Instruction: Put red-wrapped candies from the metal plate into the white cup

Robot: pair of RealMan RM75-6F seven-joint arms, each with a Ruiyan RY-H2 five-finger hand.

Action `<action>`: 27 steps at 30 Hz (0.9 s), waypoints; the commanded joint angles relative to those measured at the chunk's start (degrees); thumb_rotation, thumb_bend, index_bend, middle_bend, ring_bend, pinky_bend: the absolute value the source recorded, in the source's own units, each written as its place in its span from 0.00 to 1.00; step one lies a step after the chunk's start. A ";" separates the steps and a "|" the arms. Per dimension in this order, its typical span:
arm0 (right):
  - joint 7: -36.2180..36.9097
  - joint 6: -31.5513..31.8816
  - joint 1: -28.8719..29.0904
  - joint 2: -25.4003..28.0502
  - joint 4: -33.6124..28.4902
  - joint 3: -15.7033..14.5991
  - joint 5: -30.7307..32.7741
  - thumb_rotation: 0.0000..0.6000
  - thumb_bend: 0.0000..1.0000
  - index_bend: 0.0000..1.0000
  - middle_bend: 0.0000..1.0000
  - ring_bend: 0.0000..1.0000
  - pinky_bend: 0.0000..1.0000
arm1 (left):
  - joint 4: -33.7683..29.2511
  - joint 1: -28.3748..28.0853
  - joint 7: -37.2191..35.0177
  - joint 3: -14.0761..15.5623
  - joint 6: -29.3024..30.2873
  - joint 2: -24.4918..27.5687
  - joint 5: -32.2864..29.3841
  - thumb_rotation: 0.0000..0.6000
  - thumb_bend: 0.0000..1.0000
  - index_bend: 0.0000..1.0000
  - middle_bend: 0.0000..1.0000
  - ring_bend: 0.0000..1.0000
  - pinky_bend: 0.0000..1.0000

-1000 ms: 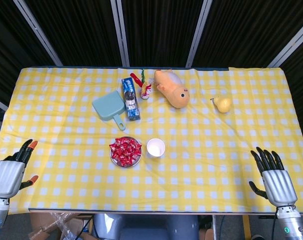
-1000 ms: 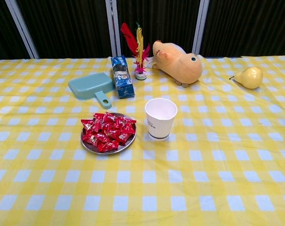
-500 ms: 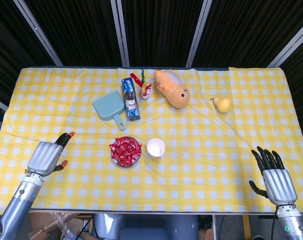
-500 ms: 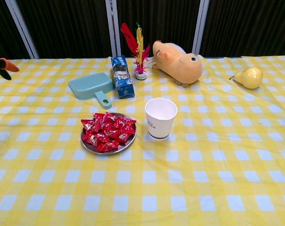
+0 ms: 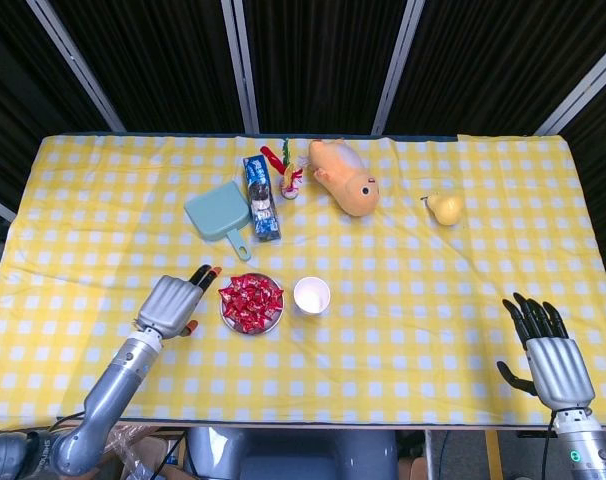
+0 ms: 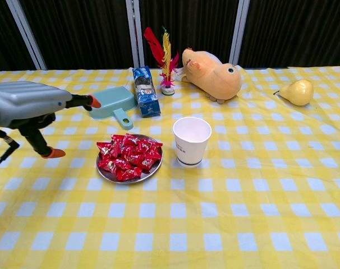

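Spreading wide under a yellow-and-white checked cloth (image 5: 403,250), wrinkling slightly near the left edge: the worktop (image 5: 283,428). Standing behind it, dark corrugated panels (image 5: 313,60), with pale metal bars (image 5: 241,65) slanting between them. Falling evenly from above, bright light. Showing under the front edge, crumpled clear plastic (image 5: 133,445).

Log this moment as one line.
left robot hand: open beside plate | right robot hand: open, idle | candies: on plate | cup: empty
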 commanded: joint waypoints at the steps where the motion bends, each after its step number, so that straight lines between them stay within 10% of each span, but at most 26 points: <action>1: 0.49 -0.25 0.09 0.16 -0.11 0.04 0.19 1.00 0.34 0.00 0.00 0.00 0.00 | 2.04 -3.26 2.45 0.02 0.75 -3.72 -3.54 1.00 0.31 0.05 0.09 0.84 0.93; 27: 3.36 -1.20 0.45 1.02 -0.75 0.45 1.45 1.00 0.34 0.00 0.00 0.00 0.00 | 17.75 -14.74 5.13 1.47 2.17 -19.49 -14.84 1.00 0.31 0.22 0.28 0.85 0.93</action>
